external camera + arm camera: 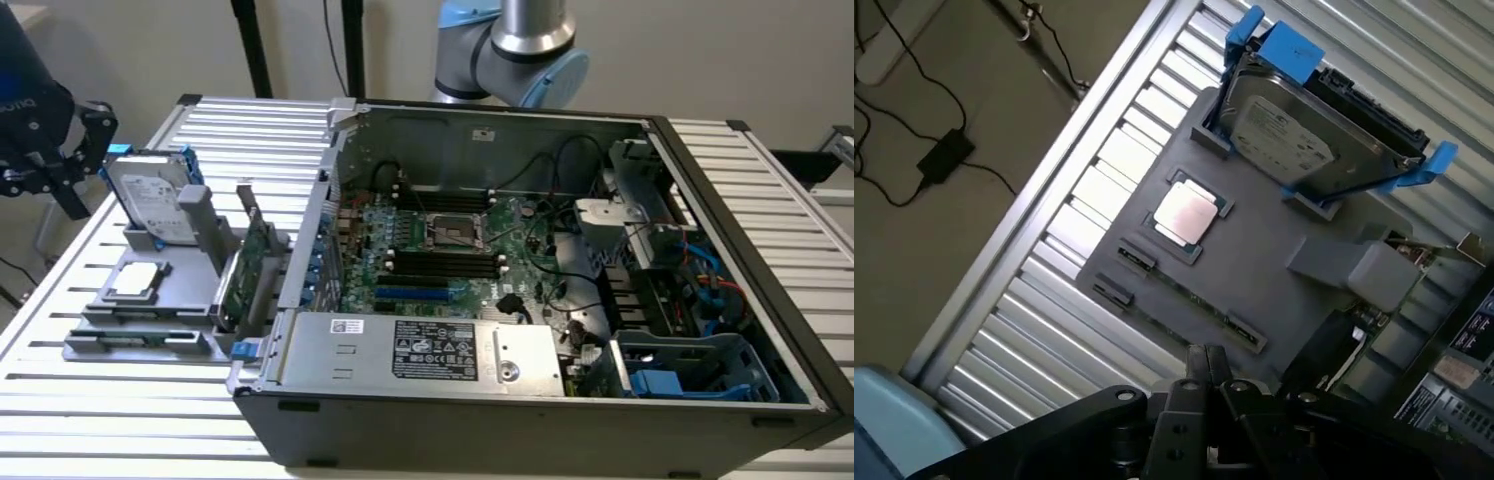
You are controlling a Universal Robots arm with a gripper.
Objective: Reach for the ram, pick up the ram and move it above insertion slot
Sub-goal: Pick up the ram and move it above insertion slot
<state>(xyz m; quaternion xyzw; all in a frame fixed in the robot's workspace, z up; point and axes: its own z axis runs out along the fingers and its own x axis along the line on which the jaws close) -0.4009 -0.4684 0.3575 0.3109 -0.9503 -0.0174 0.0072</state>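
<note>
The ram is a thin green stick lying edge-up in a long slot along one edge of the grey holder tray. In the exterior view the ram runs along the tray's near edge. My gripper hovers above the tray, near the ram and apart from it, with its two black fingers pressed together on nothing. From outside, the gripper hangs at the exterior view's left, above the table's far left part. The black memory slots lie on the motherboard inside the open computer case.
On the holder tray stand a silver hard drive in blue rails, a square processor chip and a larger green card with a metal bracket. Cables and a power brick lie on the floor beyond the ribbed table's edge.
</note>
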